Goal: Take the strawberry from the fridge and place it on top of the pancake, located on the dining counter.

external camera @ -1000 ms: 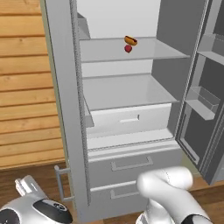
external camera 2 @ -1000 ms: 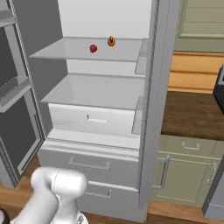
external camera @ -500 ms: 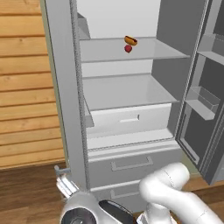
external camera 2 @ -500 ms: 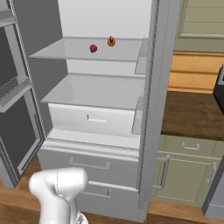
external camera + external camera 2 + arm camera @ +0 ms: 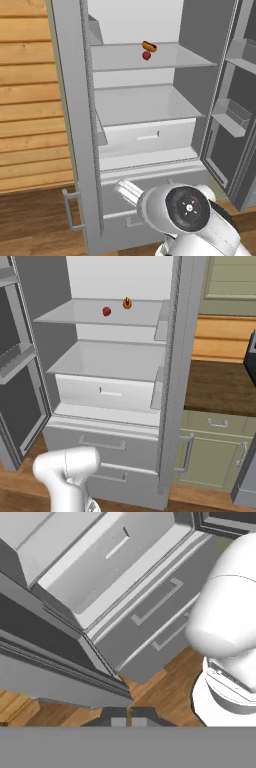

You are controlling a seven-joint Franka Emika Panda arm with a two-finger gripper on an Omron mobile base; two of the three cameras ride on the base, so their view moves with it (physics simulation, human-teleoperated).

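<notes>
The fridge (image 5: 75, 125) stands with its upper doors open. On its top shelf lies the strawberry (image 5: 146, 56), small and red, also seen from the other side as the strawberry (image 5: 106, 311). My gripper (image 5: 128, 719) is shut with nothing in it, its tips pressed together. It hangs low before the fridge's drawer fronts (image 5: 150, 602), far below the fruit. In the left base view the gripper (image 5: 124, 187) pokes out to the left of my arm's big round joint. The pancake and the dining counter are out of view.
An orange-yellow hot dog (image 5: 149, 46) lies just behind the strawberry. The open right door (image 5: 235, 115) carries shelf bins. A pull-out drawer (image 5: 105, 391) sits under the lower shelf. A dark worktop (image 5: 220, 386) over grey-green cabinets lies right of the fridge; wood floor (image 5: 165, 697) lies below.
My arm has swung right: the hand moved from the lower left corner of the left base view to in front of the drawers. Fridge, strawberry and hot dog stayed put.
</notes>
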